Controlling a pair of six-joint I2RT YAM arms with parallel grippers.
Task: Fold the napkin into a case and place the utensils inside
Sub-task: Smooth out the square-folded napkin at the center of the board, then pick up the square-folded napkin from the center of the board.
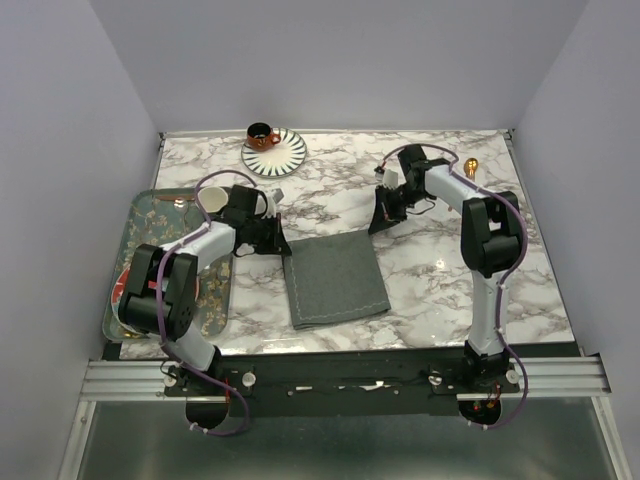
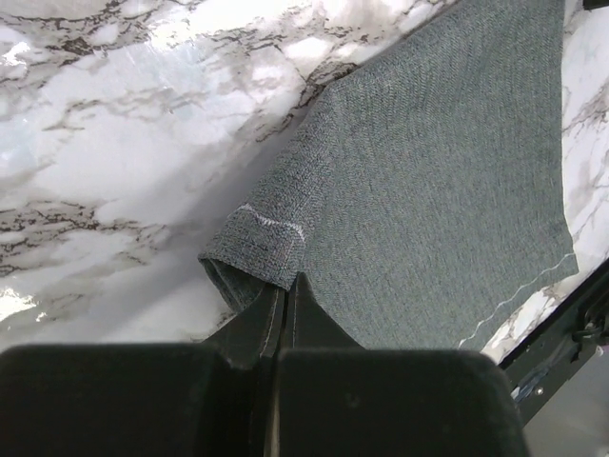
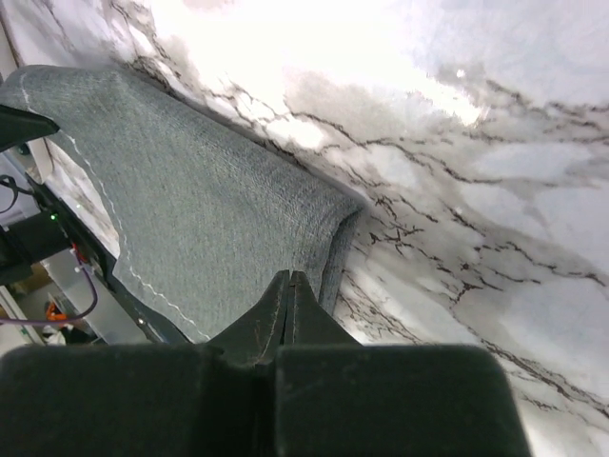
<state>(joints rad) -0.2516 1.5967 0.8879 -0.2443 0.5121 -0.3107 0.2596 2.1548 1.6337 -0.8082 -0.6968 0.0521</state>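
The dark grey napkin (image 1: 335, 278) lies mostly flat in the middle of the marble table. My left gripper (image 1: 281, 245) is at its far left corner. In the left wrist view the gripper (image 2: 288, 283) is shut, pinching that corner of the napkin (image 2: 438, 190), which is puckered up and shows two layers. My right gripper (image 1: 377, 227) is at the far right corner. In the right wrist view it (image 3: 291, 276) is shut on the raised edge of the napkin (image 3: 190, 190). One gold utensil (image 1: 470, 166) lies at the far right of the table, beyond the right arm.
An orange cup (image 1: 263, 135) stands on a striped saucer (image 1: 288, 157) at the far edge, left of centre. A patterned tray (image 1: 135, 255) sits at the left, partly under the left arm. White walls enclose the table on three sides.
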